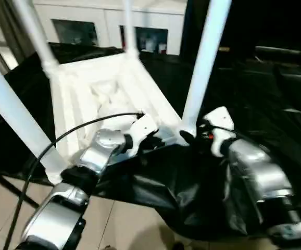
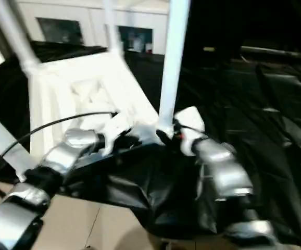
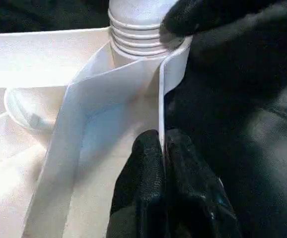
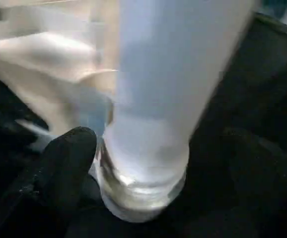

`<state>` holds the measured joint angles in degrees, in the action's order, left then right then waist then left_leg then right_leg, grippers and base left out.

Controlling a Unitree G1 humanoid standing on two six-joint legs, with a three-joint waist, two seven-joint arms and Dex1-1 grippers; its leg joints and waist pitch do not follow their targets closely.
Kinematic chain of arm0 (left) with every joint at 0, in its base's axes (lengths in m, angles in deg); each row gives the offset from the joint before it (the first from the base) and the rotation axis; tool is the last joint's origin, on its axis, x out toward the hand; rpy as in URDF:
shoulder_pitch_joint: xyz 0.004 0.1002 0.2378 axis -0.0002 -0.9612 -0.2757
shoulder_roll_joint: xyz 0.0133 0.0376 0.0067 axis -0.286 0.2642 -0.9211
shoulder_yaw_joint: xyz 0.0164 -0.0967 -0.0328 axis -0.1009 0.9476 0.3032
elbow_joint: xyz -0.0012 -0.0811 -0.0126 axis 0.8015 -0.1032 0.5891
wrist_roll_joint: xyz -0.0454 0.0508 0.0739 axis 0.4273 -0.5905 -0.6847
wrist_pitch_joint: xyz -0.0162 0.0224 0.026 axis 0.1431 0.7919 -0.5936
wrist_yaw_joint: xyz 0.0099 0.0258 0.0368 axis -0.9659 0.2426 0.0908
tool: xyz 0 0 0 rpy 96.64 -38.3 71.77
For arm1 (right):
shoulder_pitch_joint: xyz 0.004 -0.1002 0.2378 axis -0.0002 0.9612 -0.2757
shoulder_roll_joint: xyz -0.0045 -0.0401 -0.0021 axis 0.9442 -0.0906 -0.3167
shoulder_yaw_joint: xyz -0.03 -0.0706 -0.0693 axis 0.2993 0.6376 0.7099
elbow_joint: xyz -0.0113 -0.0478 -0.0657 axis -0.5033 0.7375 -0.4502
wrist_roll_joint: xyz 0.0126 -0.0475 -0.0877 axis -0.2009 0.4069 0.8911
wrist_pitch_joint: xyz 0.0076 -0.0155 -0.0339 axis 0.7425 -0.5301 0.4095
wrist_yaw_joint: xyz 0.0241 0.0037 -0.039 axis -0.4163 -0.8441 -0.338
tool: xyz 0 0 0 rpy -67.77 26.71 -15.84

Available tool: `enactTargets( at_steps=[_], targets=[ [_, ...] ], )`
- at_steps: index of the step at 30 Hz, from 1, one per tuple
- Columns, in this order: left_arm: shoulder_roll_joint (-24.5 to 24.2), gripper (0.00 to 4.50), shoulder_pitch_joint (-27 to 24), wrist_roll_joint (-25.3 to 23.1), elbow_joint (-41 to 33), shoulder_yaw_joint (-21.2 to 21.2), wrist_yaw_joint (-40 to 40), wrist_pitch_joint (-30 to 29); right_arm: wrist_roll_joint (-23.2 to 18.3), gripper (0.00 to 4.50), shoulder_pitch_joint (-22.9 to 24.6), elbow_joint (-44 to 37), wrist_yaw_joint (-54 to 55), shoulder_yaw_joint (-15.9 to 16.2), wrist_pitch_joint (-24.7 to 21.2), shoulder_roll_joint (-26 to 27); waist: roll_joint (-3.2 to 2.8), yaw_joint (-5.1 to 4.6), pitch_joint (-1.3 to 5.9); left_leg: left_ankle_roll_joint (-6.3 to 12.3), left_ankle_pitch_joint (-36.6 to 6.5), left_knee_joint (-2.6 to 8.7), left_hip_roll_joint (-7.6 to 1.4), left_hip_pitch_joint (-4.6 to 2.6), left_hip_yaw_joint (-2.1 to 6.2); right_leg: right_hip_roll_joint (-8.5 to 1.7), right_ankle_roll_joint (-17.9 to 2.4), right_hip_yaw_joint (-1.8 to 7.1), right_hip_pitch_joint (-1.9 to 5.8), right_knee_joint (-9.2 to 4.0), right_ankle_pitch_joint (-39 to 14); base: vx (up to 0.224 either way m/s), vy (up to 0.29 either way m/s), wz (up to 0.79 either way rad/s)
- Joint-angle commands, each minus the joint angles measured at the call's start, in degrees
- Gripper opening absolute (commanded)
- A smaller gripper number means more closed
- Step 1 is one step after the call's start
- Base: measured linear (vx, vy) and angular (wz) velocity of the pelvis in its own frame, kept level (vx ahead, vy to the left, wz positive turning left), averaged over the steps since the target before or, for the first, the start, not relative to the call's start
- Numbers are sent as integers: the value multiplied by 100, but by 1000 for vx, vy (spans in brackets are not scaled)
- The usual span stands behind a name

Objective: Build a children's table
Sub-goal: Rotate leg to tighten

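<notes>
Tabletop (image 1: 109,99) lies upside down on the black sheet (image 1: 275,104), ribbed underside up, and is the landmark for everything below.

Progress, as I read it: assembly looks close to done.
- Four legs stand up out of the tabletop's corner sockets: far-left leg (image 1: 33,28), far-right leg (image 1: 127,23), near-left leg (image 1: 12,112), near-right leg (image 1: 205,57).
- Near-right leg is the one in hand. Its ribbed foot (image 3: 138,27) sits in the near-right socket. I can't tell whether it's fully seated, or whether the other three are.
- Likely left: confirm that leg is home, back off, flip the table upright. None of that is done yet.

Grippers:
- Left gripper (image 3: 162,148) is clenched on the tabletop's raised rim (image 3: 161,99) on the near edge, just beside the near-right socket. One finger sits each side of the thin wall, holding the top steady.
- Right gripper (image 4: 148,163) is at the foot of the near-right leg. Black fingers (image 4: 66,158) are spread either side of the tube with a visible gap on both sides, so I read it as released, not gripping.

Smaller stuff: a black cable (image 1: 62,138) arcs over the left forearm, across the tabletop's near-left part.

Writing: no brand, label or readable text on the tabletop, legs or grippers. The white cabinets (image 1: 88,23) behind the tabletop's far edge have dark panels, and nothing on them is legible.
</notes>
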<state>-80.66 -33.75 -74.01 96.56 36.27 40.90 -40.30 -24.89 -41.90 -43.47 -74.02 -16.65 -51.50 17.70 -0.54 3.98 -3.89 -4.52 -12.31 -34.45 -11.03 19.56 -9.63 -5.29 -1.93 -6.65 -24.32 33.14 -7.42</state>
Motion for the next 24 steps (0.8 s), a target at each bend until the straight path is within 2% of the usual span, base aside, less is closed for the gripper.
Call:
enactTargets(
  at_steps=[1, 2, 7, 8, 17, 18, 21, 24],
  targets=[
    [-18, 0, -31, 309, -357, -5, 397, 255, -109, 442, 117, -278, -486, 89, -111, -238, 92, 30, 444, 731, -554, 357, -151, 48, -3, -307, -869, 297, 437, -367, -1885, 0, 0, 0],
    [-98, 0, -104, 410, -531, 3, 647, 216, -218, 442, 215, -454, -780, 125, -180, -462, 105, 44, 444, 716, -546, 365, -157, 64, 2, -317, -885, 296, 451, -356, -1868, 0, 0, 0],
    [-198, 0, -259, 584, -931, 24, 1116, 77, -364, 442, 343, -703, -1198, 164, -361, -733, 106, 106, 448, 657, -513, 367, -169, 61, 2, -324, -878, 302, 432, -348, -1900, 0, 0, 0],
    [-209, 0, -277, 600, -975, 19, 1162, 65, -334, 442, 362, -712, -1244, 196, -370, -751, 125, 113, 448, 656, -524, 364, -164, 49, -8, -321, -871, 301, 420, -357, -1929, 0, 0, 0],
    [-227, 0, -377, 565, -1143, 20, 1208, -21, -431, 442, 337, -716, -1286, 211, -430, -655, 139, 127, 456, 601, -439, 365, -157, 69, -4, -325, -761, 297, 418, -361, -2007, 0, 0, 0],
    [-222, 0, -393, 536, -1165, 33, 1222, -40, -408, 414, 347, -717, -1306, 207, -432, -663, 135, 126, 456, 602, -403, 364, -159, 75, -2, -323, -777, 297, 421, -347, -1942, 0, 0, 0],
    [-221, 0, -400, 519, -1167, 39, 1227, -41, -406, 400, 354, -704, -1318, 204, -427, -661, 135, 126, 457, 616, -383, 359, -155, 79, -4, -321, -796, 300, 421, -342, -1880, 0, 0, 0],
    [-223, 0, -425, 500, -1198, 31, 1223, -66, -402, 366, 372, -667, -1315, 226, -399, -661, 128, 126, 454, 604, -405, 363, -155, 80, -2, -325, -774, 295, 425, -352, -1950, 0, 0, 0]
  ],
)
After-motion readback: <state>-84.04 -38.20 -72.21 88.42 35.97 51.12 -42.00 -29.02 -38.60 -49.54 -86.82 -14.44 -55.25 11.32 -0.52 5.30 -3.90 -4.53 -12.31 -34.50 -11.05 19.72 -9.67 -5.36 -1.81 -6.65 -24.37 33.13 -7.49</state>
